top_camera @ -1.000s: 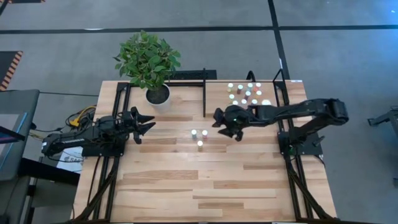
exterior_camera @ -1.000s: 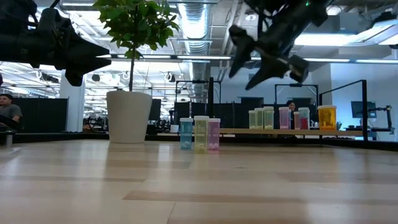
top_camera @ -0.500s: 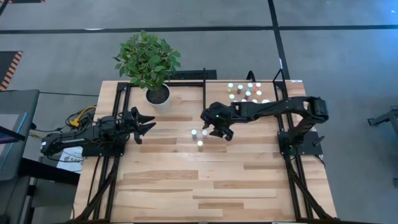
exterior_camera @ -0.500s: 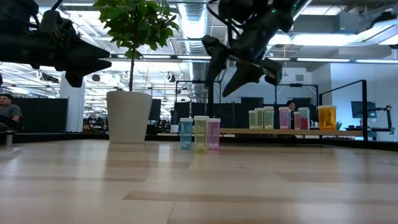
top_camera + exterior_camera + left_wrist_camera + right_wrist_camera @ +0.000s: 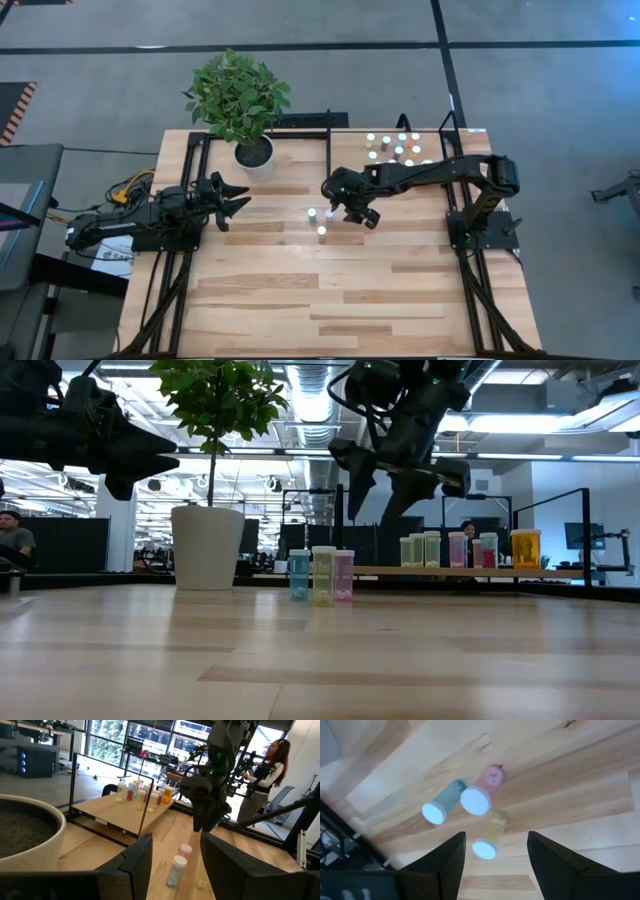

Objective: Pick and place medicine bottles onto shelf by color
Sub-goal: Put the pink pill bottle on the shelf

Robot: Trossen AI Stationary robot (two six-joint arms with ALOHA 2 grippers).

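Right gripper [image 5: 492,865], fingers apart, empty, hangs tilted, a little to the right of upright pink white-capped bottle [image 5: 481,795]; must move left as it lowers.

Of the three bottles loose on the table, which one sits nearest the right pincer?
The pink bottle. It is a little to the left of the right pincer fingers, which hang open higher up; the blue bottle and yellow bottle flank it.

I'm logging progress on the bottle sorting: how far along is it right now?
Mostly done: a dozen or so medicine bottles already stand on the shelf. In hand: the right gripper, open and empty, hovers near the pink bottle. Left: that one plus the blue bottle and the yellow bottle, all upright on the table. The left gripper waits, holding nothing, near the plant pot.
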